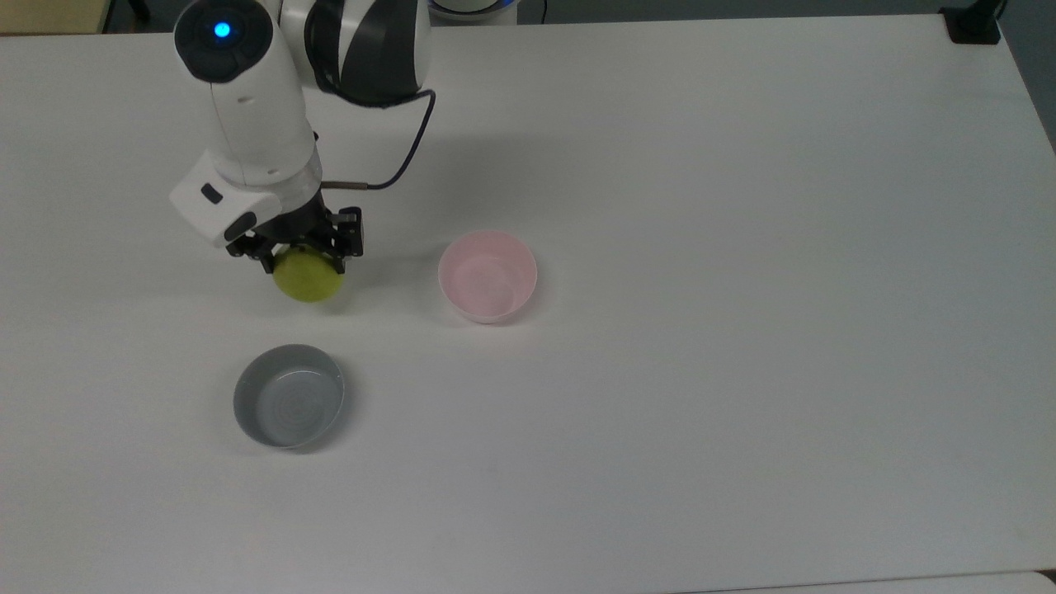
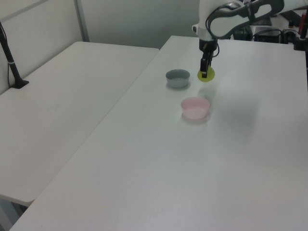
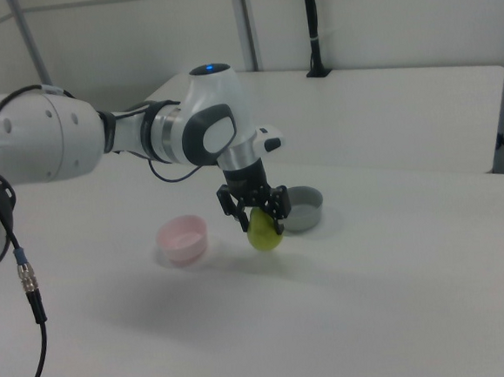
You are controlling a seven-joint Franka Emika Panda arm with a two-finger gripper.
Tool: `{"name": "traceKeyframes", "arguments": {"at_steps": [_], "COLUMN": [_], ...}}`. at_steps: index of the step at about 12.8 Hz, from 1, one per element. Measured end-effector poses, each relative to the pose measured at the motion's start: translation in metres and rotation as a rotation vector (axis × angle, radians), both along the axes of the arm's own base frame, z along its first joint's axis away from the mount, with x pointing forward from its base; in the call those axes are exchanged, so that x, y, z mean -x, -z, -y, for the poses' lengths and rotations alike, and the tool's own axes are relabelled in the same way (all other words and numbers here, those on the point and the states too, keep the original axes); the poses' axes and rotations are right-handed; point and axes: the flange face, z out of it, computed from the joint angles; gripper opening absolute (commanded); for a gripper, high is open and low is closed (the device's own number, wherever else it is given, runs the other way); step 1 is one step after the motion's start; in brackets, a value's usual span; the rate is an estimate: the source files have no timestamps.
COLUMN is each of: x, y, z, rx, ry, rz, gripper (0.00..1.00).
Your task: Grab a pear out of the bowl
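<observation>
Tables (image 1: 742, 165) – white, partition wall (image 3: 378, 13) behind

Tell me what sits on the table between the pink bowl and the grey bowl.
Nothing: in the top view, the stretch between the pink bowl and the grey bowl is bare white table. The pear, held in the gripper, hangs off to the side.

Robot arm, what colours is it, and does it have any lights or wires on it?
The arm is glossy white with rounded links and dark grey joints. A small blue light glows on a round dark cap. A thin dark cable loops along its side. The gripper at the end is black with two short fingers.
</observation>
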Motion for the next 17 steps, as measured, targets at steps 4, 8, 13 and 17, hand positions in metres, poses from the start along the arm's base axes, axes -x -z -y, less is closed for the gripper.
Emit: {"name": "traceKeyframes", "arguments": {"at_steps": [4, 8, 13, 17], "x": [-0.011, -0.013, -0.011, 0.009], "y": [0.037, 0.033, -0.002, -0.084], "z": [0.0, 0.0, -0.013, -0.095], "rx": [0.002, 0.004, 0.0, -0.014], "ry": [-0.01, -0.01, -0.015, 0.047], "rz": [0.024, 0.033, 0.031, 0.029], "gripper": [0.96, 1.0, 1.0, 1.0]}}
